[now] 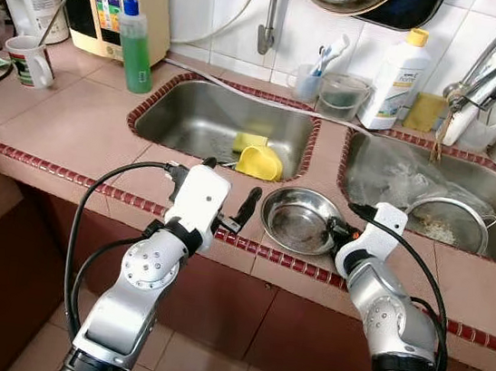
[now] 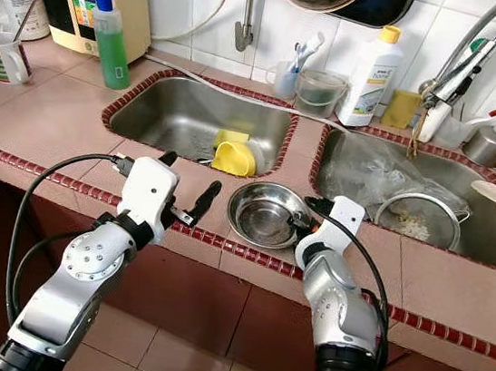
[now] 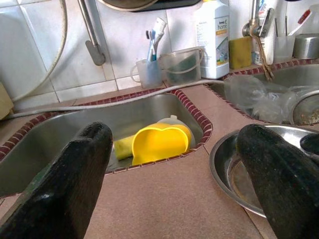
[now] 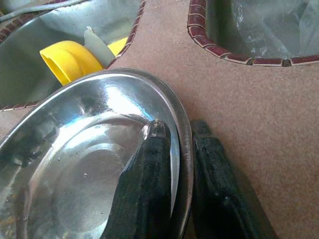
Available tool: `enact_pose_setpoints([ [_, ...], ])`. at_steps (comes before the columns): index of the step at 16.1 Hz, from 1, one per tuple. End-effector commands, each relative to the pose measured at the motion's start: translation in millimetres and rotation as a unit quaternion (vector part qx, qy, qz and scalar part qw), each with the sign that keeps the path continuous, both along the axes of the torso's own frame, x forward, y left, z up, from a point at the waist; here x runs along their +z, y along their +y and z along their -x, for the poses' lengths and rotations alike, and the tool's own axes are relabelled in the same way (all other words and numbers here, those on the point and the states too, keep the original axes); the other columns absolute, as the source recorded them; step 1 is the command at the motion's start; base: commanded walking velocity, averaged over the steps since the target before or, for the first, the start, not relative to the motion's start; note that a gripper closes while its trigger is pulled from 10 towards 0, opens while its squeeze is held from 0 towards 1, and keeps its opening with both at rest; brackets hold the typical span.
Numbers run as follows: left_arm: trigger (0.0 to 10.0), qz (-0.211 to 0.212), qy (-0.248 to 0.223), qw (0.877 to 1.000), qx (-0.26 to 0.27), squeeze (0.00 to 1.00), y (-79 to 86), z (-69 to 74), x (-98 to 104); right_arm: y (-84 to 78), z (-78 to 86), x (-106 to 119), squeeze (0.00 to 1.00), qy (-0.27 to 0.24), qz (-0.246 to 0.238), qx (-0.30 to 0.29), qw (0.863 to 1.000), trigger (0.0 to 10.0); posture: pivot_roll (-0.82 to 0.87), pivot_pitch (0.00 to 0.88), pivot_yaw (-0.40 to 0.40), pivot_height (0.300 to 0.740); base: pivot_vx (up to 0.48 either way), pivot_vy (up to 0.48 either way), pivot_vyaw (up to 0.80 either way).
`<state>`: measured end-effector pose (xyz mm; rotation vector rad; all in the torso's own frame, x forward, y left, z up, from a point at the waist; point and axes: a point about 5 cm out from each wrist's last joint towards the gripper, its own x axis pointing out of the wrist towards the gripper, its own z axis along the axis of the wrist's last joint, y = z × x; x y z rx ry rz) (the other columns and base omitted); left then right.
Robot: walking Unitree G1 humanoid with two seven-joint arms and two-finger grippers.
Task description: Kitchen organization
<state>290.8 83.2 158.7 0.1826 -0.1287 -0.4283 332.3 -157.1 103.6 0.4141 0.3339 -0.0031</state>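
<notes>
The right gripper is pinched on the rim of a steel bowl, one finger inside, one outside; the bowl sits on the tiled counter between two sinks, just ahead of the wrist. It looks light, rigid and slick, so a rim pinch may let it swivel; lifting slowly seems wise. The left gripper hangs spread wide, empty, beside the bowl's other side. A yellow cup lies beyond in the left sink; raised brick edging borders both basins.

Two silver arms, both raised forward.
Left gripper: fingers spread wide apart, holding nothing. Right gripper: fingers closed together, pinching a bowl rim, one inside, one outside.
</notes>
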Motion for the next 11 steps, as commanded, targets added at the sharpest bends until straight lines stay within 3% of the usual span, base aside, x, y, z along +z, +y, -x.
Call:
enact_pose_setpoints([
  [1,10.0,-0.001,-0.009,1.0,0.004,0.0,1.7,-0.2,6.2,-2.5,-1.1,-1.6,0.0,0.006,0.004,-0.007,1.0,0.0,-0.09,0.0,-0.036,0.74,0.0,0.0,0.0],
  [2,10.0,0.0,-0.009,1.0,0.004,0.0,1.8,-0.2,6.2,-2.4,-1.3,-1.1,0.0,0.004,0.004,-0.006,1.0,0.0,-0.09,0.0,-0.036,0.74,0.0,0.0,0.0],
  [6,10.0,0.014,0.012,1.0,0.003,0.0,4.5,-2.5,5.5,-7.6,-7.2,25.3,0.0,-0.087,0.005,-0.001,0.996,0.0,-0.09,0.0,-0.036,0.74,0.0,0.0,0.0],
  [7,10.0,0.015,0.01,1.0,0.006,0.0,7.2,-4.7,7.6,-9.2,-9.4,41.1,0.0,-0.143,0.0,0.009,0.99,2.4,-0.09,0.0,-0.036,0.74,0.0,0.0,0.0],
  [8,10.0,0.018,0.009,1.0,0.007,0.0,9.0,-6.2,9.1,-9.6,-10.2,50.0,0.0,-0.167,-0.018,0.01,0.986,2.8,-0.09,0.0,-0.036,0.74,0.0,0.0,0.0],
  [9,10.0,0.024,0.012,1.0,0.006,0.0,10.8,-7.7,10.3,-9.4,-10.4,61.0,0.0,-0.196,-0.044,0.018,0.979,9.2,-0.09,0.0,-0.036,0.74,0.0,0.0,0.0],
  [10,10.0,0.026,0.014,1.0,0.005,0.0,12.5,-8.9,11.1,-8.7,-10.0,70.5,0.0,-0.227,-0.043,0.03,0.973,10.0,-0.09,0.0,-0.036,0.74,0.0,0.0,0.0],
  [11,10.0,0.028,0.016,0.999,0.004,0.0,13.4,-9.9,11.5,-7.6,-9.7,75.8,0.0,-0.242,-0.048,0.039,0.968,10.0,-0.09,0.0,-0.037,0.74,0.0,0.0,0.0],
])
